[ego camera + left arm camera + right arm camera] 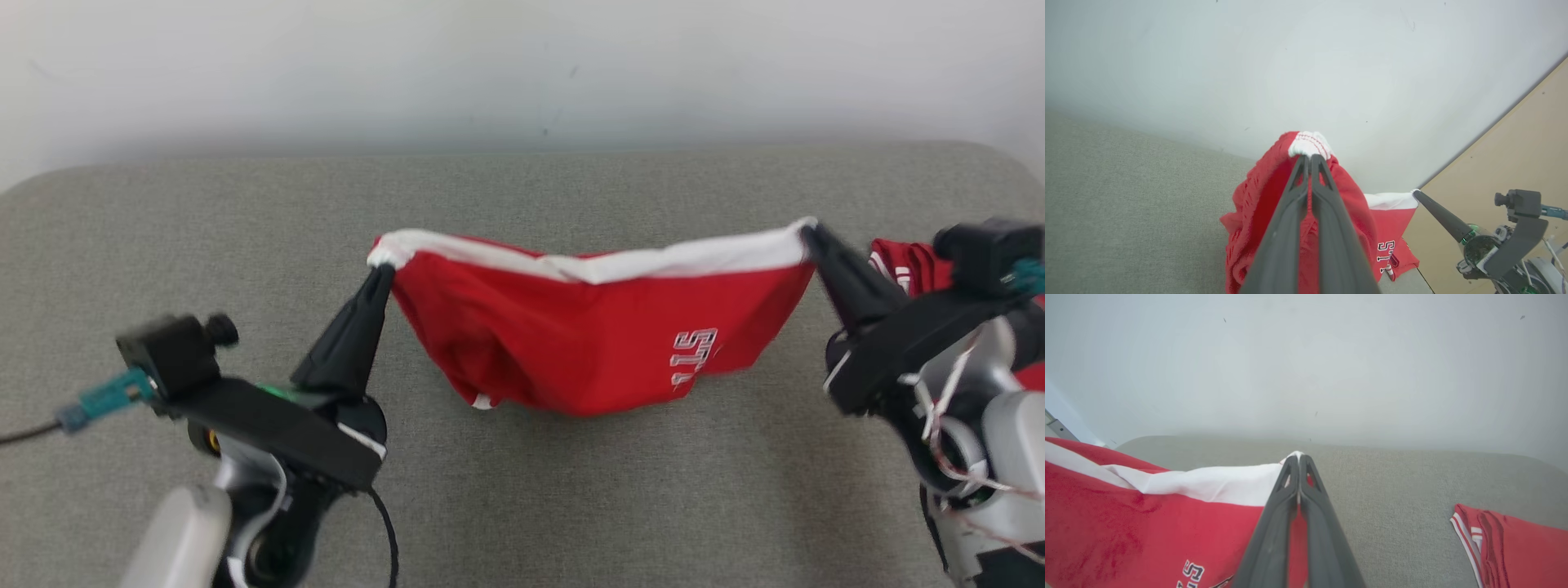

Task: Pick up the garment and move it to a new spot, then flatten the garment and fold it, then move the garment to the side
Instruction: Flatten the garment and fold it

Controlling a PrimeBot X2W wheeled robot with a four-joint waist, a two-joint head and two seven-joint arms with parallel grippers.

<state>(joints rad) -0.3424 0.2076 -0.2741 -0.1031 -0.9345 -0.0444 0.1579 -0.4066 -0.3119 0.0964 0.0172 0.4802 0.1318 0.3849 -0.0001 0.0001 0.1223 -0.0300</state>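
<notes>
Strung by its waistband between two clamped grippers.
At left, closed fully on the bunched white corner by the left gripper [382,269], fingers slanting up and inward from a low wrist. In the middle, expect a light, limp, open-knit feel from the red garment [588,343], slung in a sagging curve over the grey cushion [522,490], lowest fold near or touching it, cannot tell which. Best taken at the firmer white band [620,263] corners, as now, likely spreading flat under gentle outward pull. At right, pinched tight on the opposite corner by the right gripper [808,233], fingers angled up and inward; just beyond, a second red piece [906,265] on the cushion.
</notes>
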